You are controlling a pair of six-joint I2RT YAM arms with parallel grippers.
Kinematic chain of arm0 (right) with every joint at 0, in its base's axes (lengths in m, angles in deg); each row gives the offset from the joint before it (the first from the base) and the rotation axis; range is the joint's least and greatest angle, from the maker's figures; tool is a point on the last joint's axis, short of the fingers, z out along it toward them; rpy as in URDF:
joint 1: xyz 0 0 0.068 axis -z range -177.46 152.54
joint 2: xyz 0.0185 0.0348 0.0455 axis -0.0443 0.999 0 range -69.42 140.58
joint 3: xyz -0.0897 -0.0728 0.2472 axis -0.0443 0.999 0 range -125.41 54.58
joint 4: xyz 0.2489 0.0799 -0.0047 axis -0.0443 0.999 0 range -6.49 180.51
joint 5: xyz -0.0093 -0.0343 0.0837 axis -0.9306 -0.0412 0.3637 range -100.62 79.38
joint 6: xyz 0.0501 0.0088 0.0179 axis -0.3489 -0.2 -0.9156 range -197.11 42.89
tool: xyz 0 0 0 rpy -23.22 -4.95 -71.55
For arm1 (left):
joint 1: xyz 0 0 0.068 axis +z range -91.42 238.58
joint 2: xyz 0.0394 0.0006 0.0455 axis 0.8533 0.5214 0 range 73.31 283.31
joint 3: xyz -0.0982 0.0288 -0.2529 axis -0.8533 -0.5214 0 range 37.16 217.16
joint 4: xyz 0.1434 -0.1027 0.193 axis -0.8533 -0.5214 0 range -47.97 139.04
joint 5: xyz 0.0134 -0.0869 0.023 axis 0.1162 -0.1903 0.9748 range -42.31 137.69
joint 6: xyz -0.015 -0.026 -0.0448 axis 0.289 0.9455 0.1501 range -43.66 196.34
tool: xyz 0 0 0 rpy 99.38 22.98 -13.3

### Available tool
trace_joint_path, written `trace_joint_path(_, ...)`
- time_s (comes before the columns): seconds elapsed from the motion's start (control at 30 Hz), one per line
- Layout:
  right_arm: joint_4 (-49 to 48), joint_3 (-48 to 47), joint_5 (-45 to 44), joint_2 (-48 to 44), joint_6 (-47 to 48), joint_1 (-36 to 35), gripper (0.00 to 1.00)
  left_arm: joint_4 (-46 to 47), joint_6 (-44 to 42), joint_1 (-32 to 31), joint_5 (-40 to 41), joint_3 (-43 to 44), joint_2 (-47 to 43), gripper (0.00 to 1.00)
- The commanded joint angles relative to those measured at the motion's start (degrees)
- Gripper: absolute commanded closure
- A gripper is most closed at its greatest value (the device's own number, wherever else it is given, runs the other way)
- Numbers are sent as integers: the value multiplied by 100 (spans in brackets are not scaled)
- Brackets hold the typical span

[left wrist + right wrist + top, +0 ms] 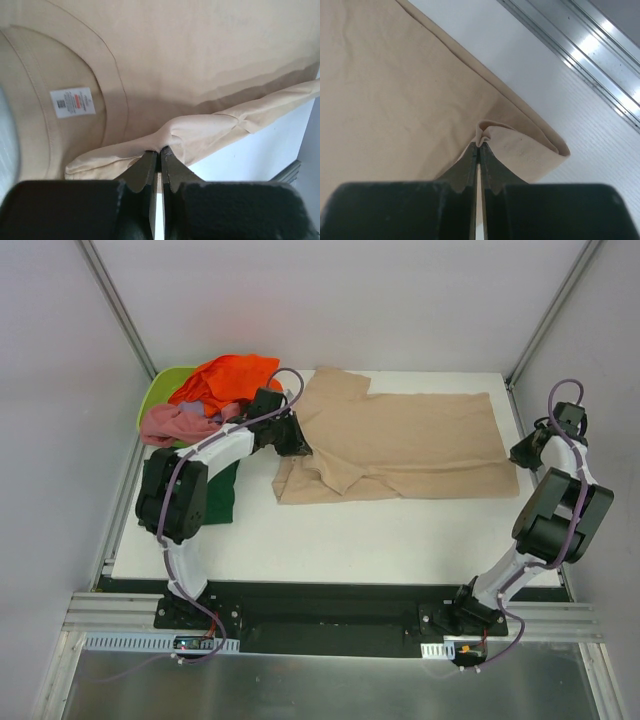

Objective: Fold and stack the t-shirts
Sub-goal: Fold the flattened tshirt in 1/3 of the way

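Observation:
A beige t-shirt [420, 445] lies spread across the white table, collar end to the left, hem to the right. My left gripper [296, 443] is shut on a pinched fold of the beige t-shirt [200, 132] beside the collar and its white label [73, 102]. My right gripper [519, 453] is shut on the beige t-shirt's [385, 90] hem corner, which curls up over the fingertips. An orange t-shirt [228, 380] and a pink t-shirt [175, 423] are heaped at the back left. A dark green t-shirt [224, 495] lies under my left arm.
A lime-green tub [160, 393] holds the heaped shirts at the back left corner. Bare white table [380, 535] shows in front of the beige shirt. A metal frame rail [580, 45] runs along the table's right edge, close to my right gripper.

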Motion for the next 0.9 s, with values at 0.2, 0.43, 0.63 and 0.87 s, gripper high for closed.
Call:
trace_joint_path(0.2, 117, -988, -542, 813, 92, -220, 91, -295, -498, 242, -212, 1084, 902, 87)
trace_joint_path(0.43, 696, -1700, -744, 1043, 425, -326, 55, -620, -657, 312, -291, 1586, 1053, 1)
trace_joint_path(0.63, 1286, -1394, -1114, 394, 795, -484, 4, -620, -692, 207, 323, 506, -307, 1)
trace_joint_path(0.87, 566, 21, 369, -364, 672, -712, 4, -68, -428, -223, 186, -1032, -1364, 1)
